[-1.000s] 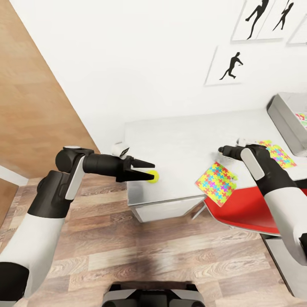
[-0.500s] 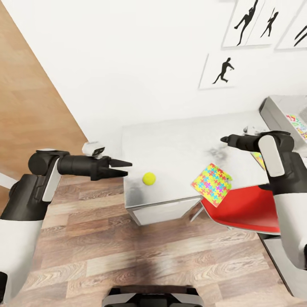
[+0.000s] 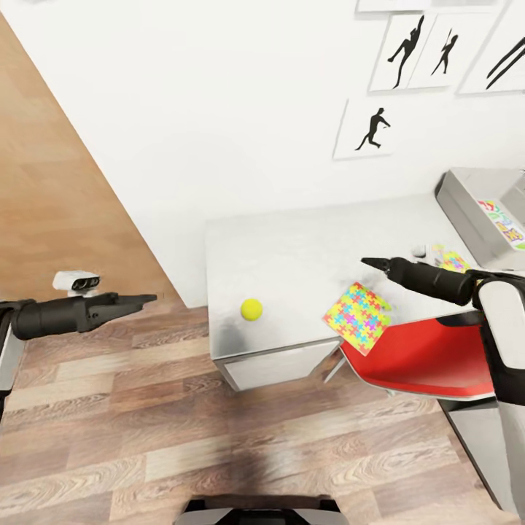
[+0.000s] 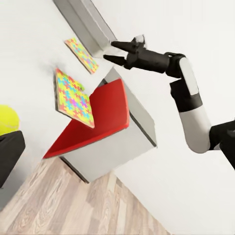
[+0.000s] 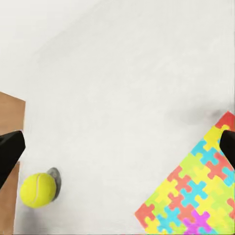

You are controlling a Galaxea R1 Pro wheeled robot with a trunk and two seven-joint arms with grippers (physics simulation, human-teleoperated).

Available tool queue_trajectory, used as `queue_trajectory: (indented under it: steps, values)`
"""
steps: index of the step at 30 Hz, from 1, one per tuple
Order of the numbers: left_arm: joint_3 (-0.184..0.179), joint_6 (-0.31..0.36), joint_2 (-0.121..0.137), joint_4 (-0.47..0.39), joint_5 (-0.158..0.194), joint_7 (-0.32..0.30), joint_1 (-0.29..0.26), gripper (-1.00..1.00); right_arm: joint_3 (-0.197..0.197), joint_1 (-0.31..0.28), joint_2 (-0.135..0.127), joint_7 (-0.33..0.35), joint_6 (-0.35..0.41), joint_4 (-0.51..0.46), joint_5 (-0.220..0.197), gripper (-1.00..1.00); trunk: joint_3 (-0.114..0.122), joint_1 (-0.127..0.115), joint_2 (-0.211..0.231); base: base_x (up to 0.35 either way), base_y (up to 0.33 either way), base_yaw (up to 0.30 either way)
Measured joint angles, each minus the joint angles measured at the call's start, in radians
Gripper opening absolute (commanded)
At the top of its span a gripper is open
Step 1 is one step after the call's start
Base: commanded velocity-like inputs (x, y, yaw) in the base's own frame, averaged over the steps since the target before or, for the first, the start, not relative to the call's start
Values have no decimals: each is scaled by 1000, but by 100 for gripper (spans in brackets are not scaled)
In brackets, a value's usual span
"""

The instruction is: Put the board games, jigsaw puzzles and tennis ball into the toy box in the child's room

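The tennis ball (image 3: 251, 309) lies free on the counter (image 3: 306, 255) near its front left corner. The left gripper (image 3: 138, 300), fingers wide open and empty, hangs well left; the right gripper (image 3: 373, 262), empty, fingers parted, is nearer.

Chair: you have a red seat (image 3: 426, 357) tucked at the near edge, right of centre.
Wall art: black dancer silhouettes (image 3: 374, 128) hang on the white wall (image 3: 219, 109) ahead of you (several frames, cut off at top).
Floor: wood-plank flooring (image 3: 219, 437) lies below you.
Side panel: a tan wooden surface (image 3: 51, 204) stands at your left.
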Motion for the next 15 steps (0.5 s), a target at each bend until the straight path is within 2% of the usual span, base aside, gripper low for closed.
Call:
queue_trajectory:
  steps: [1, 4, 6, 7, 11, 13, 15]
  values:
    - [36, -4, 10, 2, 0, 0, 27, 100, -1, 46, -3, 35, 0, -16, -54, 100, 1, 0, 0, 0, 0, -6]
    - [84, -8, 22, 9, 0, 0, 73, 100, -2, 118, -3, 95, -1, -32, -116, 100, 6, 0, 0, 0, 0, -4]
    - [133, -11, 31, 16, -2, 0, 140, 100, -2, 206, 0, 183, 0, -42, -157, 100, 9, 0, 0, 0, 0, -1]
    - [146, -11, 33, 17, -2, 0, 158, 100, -2, 229, 1, 208, 0, -43, -163, 100, 11, 0, 0, 0, 0, 0]
    - [243, -21, 37, 21, 1, 0, 246, 100, -2, 364, 5, 344, -20, -47, -176, 100, 17, 0, 0, 0, 0, 0]
    - [288, -26, 37, 21, 3, 0, 281, 100, 1, 421, 6, 409, -76, -48, -175, 100, 20, 0, 0, 0, 0, 0]
    - [310, -27, 36, 22, 4, 0, 301, 100, 4, 456, 6, 456, -119, -49, -175, 100, 24, 0, 0, 0, 0, 0]
